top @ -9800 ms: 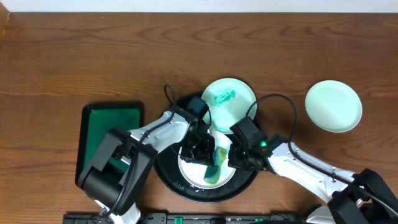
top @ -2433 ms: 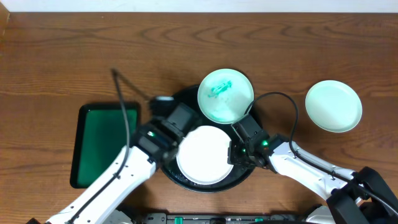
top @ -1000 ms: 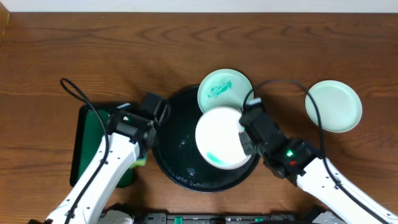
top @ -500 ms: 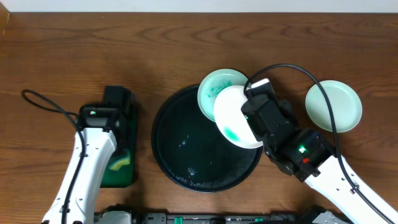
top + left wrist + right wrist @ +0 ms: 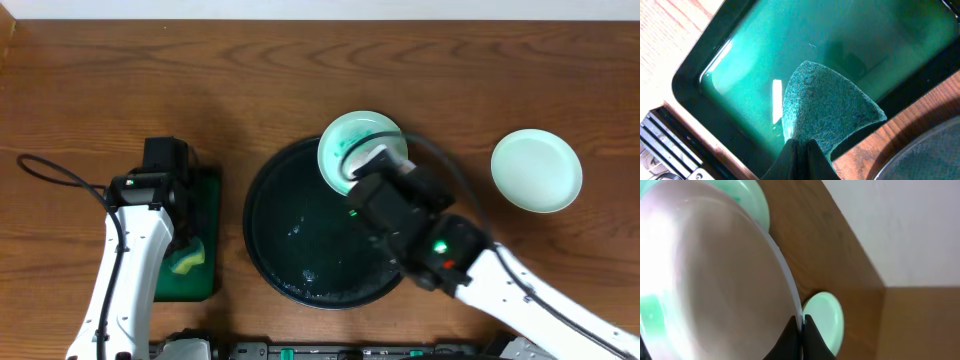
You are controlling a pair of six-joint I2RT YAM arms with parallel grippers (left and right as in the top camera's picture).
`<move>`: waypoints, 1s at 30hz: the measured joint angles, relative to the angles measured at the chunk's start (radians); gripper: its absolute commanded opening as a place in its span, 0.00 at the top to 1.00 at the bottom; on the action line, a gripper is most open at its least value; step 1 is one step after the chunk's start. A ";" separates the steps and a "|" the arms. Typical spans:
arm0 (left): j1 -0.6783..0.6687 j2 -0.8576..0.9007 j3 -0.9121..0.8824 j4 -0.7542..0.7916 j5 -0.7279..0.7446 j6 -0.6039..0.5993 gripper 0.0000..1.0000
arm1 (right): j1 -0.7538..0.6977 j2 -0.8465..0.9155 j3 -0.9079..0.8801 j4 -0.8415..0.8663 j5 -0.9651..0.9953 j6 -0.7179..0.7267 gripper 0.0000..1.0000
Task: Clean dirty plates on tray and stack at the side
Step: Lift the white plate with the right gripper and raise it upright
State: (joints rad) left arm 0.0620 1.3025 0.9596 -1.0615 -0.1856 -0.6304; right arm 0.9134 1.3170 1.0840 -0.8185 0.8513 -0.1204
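Your right hand (image 5: 801,326) pinches white plate (image 5: 715,280) by its rim, over tray (image 5: 270,200); left hand (image 5: 800,149) clenched on sponge (image 5: 825,105). Clear smeared plate (image 5: 345,140), then lower centred onto clean mint plate (image 5: 536,170).

The right gripper (image 5: 801,330) pinches the thin rim of a big white plate (image 5: 710,280), which is tipped up on its edge. A mint plate (image 5: 752,197) peeks out behind its top. A second mint plate (image 5: 826,316) lies flat on the brown tabletop (image 5: 840,255), apart from the others. A white wall (image 5: 910,225) stands past the tabletop's far edge.
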 measured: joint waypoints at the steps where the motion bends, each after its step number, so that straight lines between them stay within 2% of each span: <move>1: 0.000 0.000 0.000 0.003 0.000 0.000 0.93 | 0.024 0.022 0.000 0.005 0.028 -0.012 0.99; 9: 0.000 0.000 0.000 0.017 0.000 0.001 0.93 | 0.169 0.179 0.000 0.061 0.270 -0.103 0.99; 14: 0.000 0.000 0.000 0.022 0.000 0.002 0.93 | 0.211 0.217 0.000 0.076 0.394 -0.132 0.99; 30: 0.000 0.000 0.000 0.022 0.000 0.002 0.93 | 0.315 0.219 0.000 0.094 0.511 -0.166 0.99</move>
State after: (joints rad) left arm 0.0620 1.3025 0.9596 -1.0397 -0.1852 -0.6281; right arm 1.2282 1.5360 1.0840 -0.7242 1.3621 -0.2867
